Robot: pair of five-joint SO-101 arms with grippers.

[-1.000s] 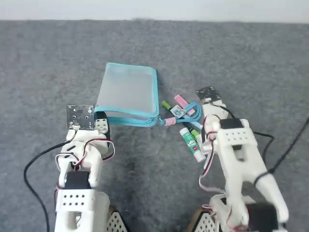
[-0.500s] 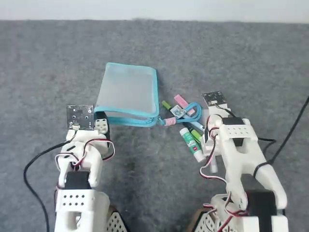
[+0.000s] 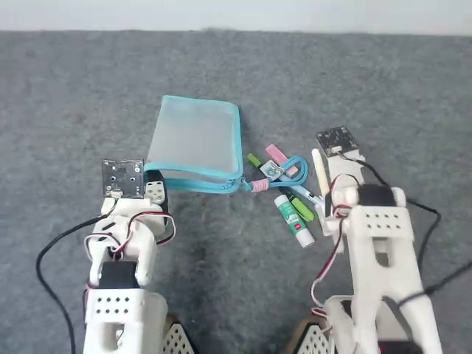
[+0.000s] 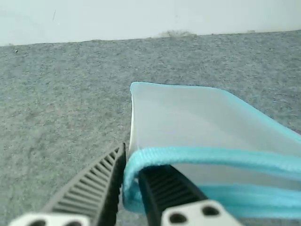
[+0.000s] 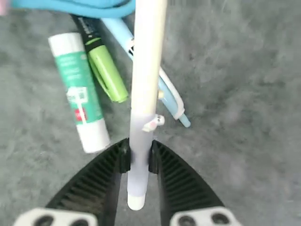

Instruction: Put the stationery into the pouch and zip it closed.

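Looking down from above, a white pen (image 3: 319, 171) is being pinched by the right gripper (image 5: 138, 153). The jaws are pressed together on the pen's lower end, so most of the barrel is sticking out past the fingertips and pointing away from the robot. It seems to be held up off the grey carpet (image 3: 383, 96), just to the right of the rest of the pile. That pile is a glue stick (image 3: 294, 219), a green highlighter (image 3: 301, 208), a blue pen (image 5: 174, 106) and a blue strap (image 3: 293, 165), all lying loose and not packed yet. Over on the other side, the pouch (image 3: 195, 144) is being gripped by the left gripper (image 4: 130, 165). It's clamped on the teal zip edge (image 4: 211, 155) at the near left corner, and that lip looks to be raised a bit, so the mouth is gaping toward the robot. So the bit that matters, probably: the pouch is lying to the left of the pen, with the pile in between, and the opening is being presented along the near edge. The pen's long axis is running roughly crosswise to that opening, so a sideways carry to the left and then a push forward is likely all that's being asked for. The right arm is the nearer one for that, since the left is being used as the holder. Zipping is a long way off.
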